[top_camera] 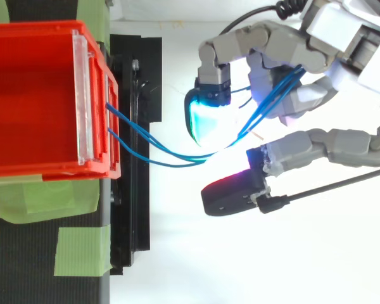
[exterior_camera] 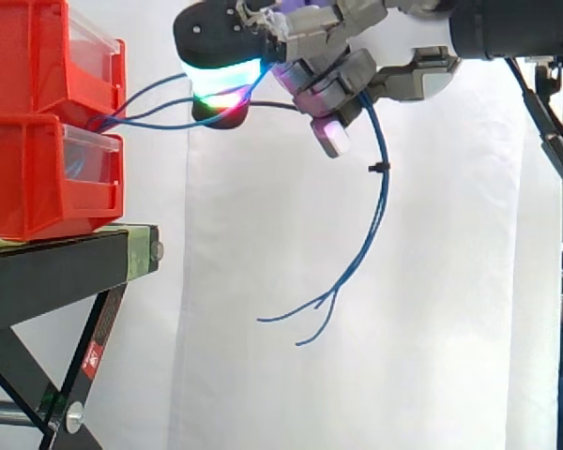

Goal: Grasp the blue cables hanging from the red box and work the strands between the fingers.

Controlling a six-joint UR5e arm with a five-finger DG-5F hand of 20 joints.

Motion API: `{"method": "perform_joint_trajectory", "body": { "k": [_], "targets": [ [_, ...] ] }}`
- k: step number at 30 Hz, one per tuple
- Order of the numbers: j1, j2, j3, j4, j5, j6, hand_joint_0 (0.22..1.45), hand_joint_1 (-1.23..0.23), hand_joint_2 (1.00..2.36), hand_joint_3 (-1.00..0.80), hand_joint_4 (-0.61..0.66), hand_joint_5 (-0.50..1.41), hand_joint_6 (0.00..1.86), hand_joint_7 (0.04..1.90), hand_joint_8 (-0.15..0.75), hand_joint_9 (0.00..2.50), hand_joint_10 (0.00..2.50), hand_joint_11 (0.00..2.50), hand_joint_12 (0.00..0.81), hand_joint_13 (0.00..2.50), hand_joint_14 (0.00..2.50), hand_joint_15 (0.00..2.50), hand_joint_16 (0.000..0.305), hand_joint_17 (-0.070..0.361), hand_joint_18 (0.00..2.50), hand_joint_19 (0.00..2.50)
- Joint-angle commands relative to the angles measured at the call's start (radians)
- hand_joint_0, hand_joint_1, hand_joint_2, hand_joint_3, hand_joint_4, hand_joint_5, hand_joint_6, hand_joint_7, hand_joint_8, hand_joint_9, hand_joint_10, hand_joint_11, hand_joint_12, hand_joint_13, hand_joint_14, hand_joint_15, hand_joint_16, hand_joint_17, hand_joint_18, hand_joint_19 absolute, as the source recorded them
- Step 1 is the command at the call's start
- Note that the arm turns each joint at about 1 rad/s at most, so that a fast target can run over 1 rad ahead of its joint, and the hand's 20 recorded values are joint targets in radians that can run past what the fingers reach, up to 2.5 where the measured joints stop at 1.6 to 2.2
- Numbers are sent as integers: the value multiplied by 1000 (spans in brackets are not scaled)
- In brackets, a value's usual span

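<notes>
1. Side view: at the left, two stacked red bins (exterior_camera: pixel 38 112) are sitting on the black stand (exterior_camera: pixel 66 253). The blue cables (exterior_camera: pixel 380 206) are leaving the bins' front and running right to the robot hand (exterior_camera: pixel 347 75).
2. The robot hand is curling closed on the blue cables. The strands are passing under its glowing pads (exterior_camera: pixel 223 80) and threading between the grey fingers.
3. The step in hand looks like working the strands. It is probably going best with small rolling moves of the fingers and a light clamp, so that the strands are sliding rather than bunching.
4. The span back to the bins is sagging a little. Leaving that slack there should spare the bins a tug towards the stand's edge.
5. A black cable tie (exterior_camera: pixel 379 168) is binding the strands just below the fingers, and it may be worth steering the pads clear of it.
6. Top view: from the red bin (top_camera: pixel 44 28) the cables (top_camera: pixel 158 149) are lying with their long axis left to right, bowing towards the lower edge. They are then climbing past the cyan pad (top_camera: pixel 206 117) into the robot hand (top_camera: pixel 272 38).
7. In the side view, right of the fingers, the axis is turning downward. The strands are hanging free before the white curtain (exterior_camera: pixel 450 281), with their loose ends curving back and pointing left.
</notes>
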Motion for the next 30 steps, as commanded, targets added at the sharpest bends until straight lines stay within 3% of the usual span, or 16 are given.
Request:
{"method": "perform_joint_trajectory", "body": {
  "k": [1,4,7,13,15,17,18,23,27,30],
  "targets": [
    [4,1,-1,-31,33,28,849,-752,1017,-438,221,224,835,1320,427,717,2500,2468,519,1006,2500,1639,60,134,1381,817],
    [12,0,1,-81,96,86,851,-751,1017,-447,220,224,834,1319,427,717,2500,2468,519,1006,2500,1639,60,134,1381,817],
    [15,1,-1,-98,108,96,851,-751,1017,-446,221,223,831,1328,427,717,2500,2468,519,1006,2500,1639,60,134,1381,817],
    [11,0,22,-58,102,27,853,-751,1017,-450,221,223,831,1320,427,717,2500,2468,519,1006,2500,1639,60,134,1381,817],
    [9,1,30,-42,79,-13,851,-750,1018,-444,222,223,831,1319,427,717,2500,2468,519,1006,2500,1639,60,134,1381,817],
    [6,0,32,-26,32,-73,852,-750,1018,-443,216,223,830,1321,427,717,2500,2468,519,1006,2500,1639,60,134,1381,817],
    [3,1,32,-8,-31,-135,853,-750,1017,-449,216,224,830,1321,427,717,2500,2468,519,1006,2500,1639,60,134,1381,817],
    [-6,0,32,35,-119,-250,854,-751,1018,-444,222,223,825,1330,427,717,2500,2468,519,1006,2500,1639,60,134,1381,817],
    [-11,1,32,63,-156,-300,855,-751,1017,-449,225,223,826,1329,427,717,2500,2468,519,1006,2500,1639,60,134,1381,817],
    [-14,3,32,83,-160,-306,855,-752,1017,-447,219,223,829,1321,427,717,2500,2468,519,1006,2500,1639,60,134,1381,817]
  ]
}}
